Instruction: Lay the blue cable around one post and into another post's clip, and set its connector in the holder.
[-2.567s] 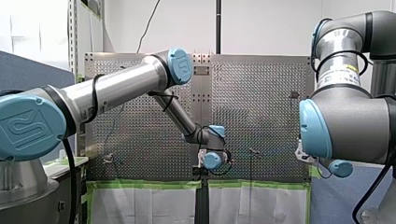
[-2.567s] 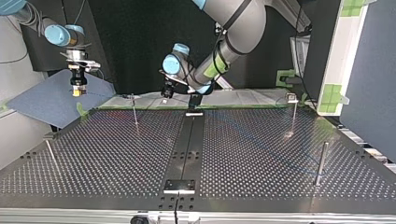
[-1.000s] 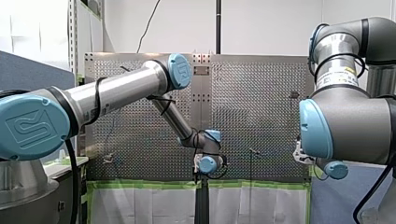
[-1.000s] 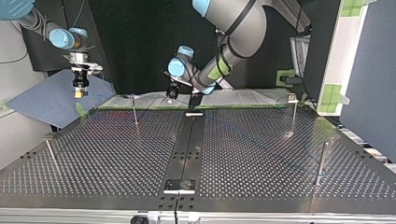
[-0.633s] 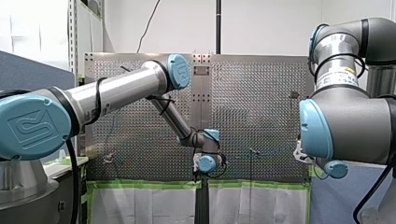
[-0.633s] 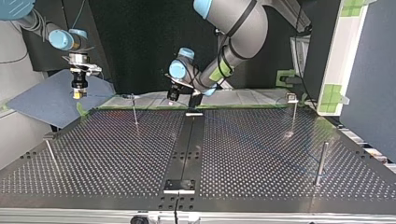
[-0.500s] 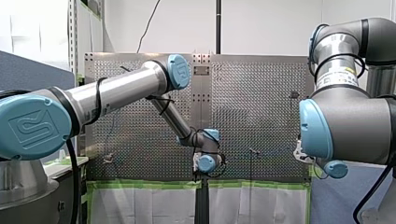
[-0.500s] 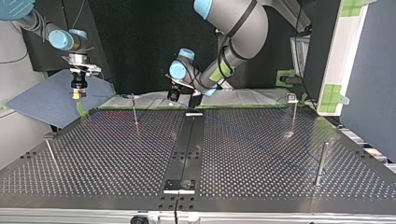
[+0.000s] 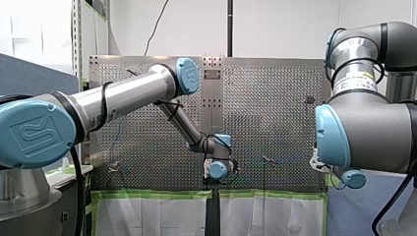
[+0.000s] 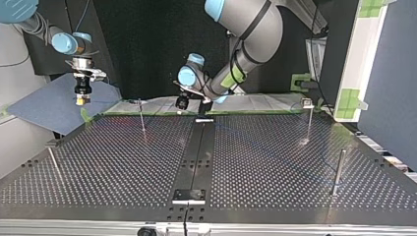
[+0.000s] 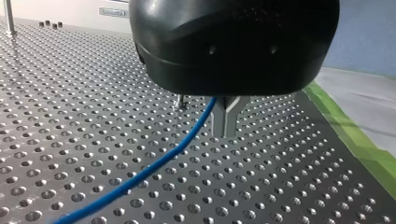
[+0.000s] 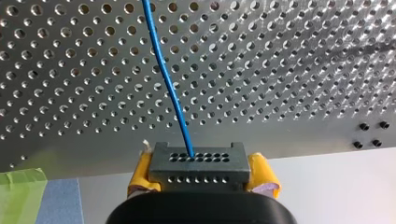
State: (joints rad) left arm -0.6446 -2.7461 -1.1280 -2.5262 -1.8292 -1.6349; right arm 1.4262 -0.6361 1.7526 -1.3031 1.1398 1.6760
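1. Left wrist view: the black housing of the left gripper (image 11: 226,130) blocks much of the view. Its metal fingers (image 11: 219,122) meet at the tips and are closed on the blue cable (image 11: 154,165), though the pinch point is mostly hidden under the housing. The cable slopes from the fingers down to the perforated table (image 11: 70,116) and is cut off at the frame edge. Green tape (image 11: 357,137) runs along the table edge beside the gripper. One post (image 11: 8,18) stands far off and shows only in part.
2. Right wrist view: the right gripper (image 12: 196,179) has yellow pads (image 12: 265,175) clamped on both sides of a dark connector (image 12: 196,163) that has rows of holes. The cable leaves one of the upper holes, runs out over the table and is cut off at the frame edge. The connector sits at the table's edge. Only part of the gripper body shows.
3. Top view: the left gripper is low at the table's far edge, just beside the black centre strip (image 10: 196,152), and its fingers are too small to read. The right gripper hangs off the table at the view's left, above a blue mat (image 10: 54,105), with yellow at its tip. The connector can't be made out there. The cable is only a faint line on the table's right half. Four thin posts (image 10: 141,115) stand well apart, and the clip post (image 10: 308,118) is at the far right.
4. Front view: my left arm (image 9: 123,96) reaches to the table's middle, where its wrist hides the gripper. My right arm (image 9: 364,128) fills the right side and hides its own gripper. The cable and connector are hard to make out.
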